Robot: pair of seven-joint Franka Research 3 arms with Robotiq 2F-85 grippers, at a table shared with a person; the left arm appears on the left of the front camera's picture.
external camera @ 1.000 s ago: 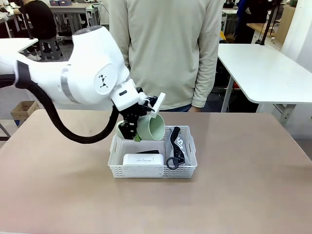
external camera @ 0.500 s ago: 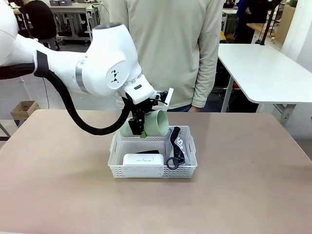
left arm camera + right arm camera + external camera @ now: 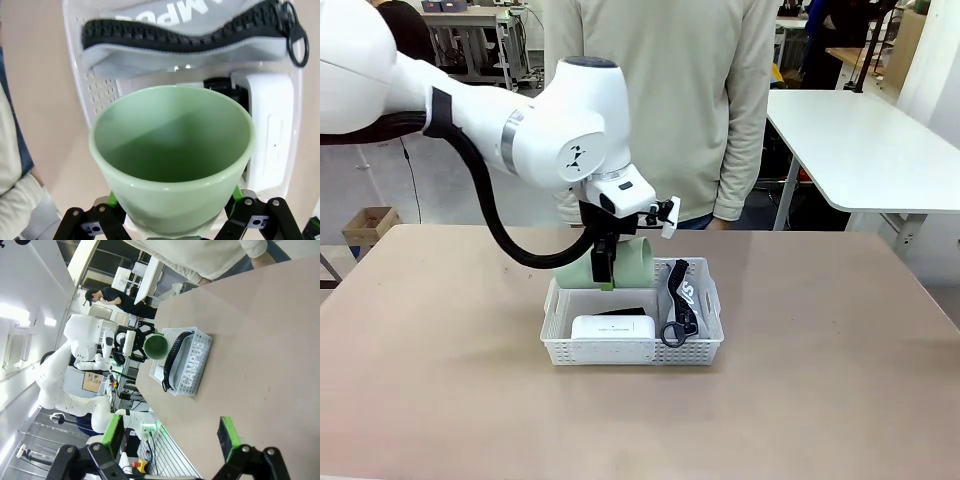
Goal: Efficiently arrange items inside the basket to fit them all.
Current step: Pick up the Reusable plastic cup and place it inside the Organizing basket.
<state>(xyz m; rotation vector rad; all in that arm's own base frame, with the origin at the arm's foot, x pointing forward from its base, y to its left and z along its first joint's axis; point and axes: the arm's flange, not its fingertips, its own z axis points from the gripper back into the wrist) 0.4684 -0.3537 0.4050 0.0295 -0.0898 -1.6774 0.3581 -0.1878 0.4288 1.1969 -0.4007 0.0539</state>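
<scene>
- My left jaws (image 3: 172, 220) clamp the green cup (image 3: 172, 160), tipped sideways above the basket (image 3: 633, 350); my right jaws (image 3: 170, 437) hang wide apart, empty.
- Below: white case (image 3: 270, 135), stapler (image 3: 222, 86).
- Farther: pouch (image 3: 185, 35).
- Risk: the cup may snag the far rim and tumble onto the worktop (image 3: 820, 400).

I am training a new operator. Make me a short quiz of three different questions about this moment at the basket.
1. True or false: the left end effector holds the pale green cup over the white basket.
2. Which item stands along the basket's right side in the front view? A) grey CAMPUS pouch B) a book C) a bottle
3. Fill in: the right end effector is ____ and holds nothing.

Key: 1 true; 2 A; 3 open
</scene>
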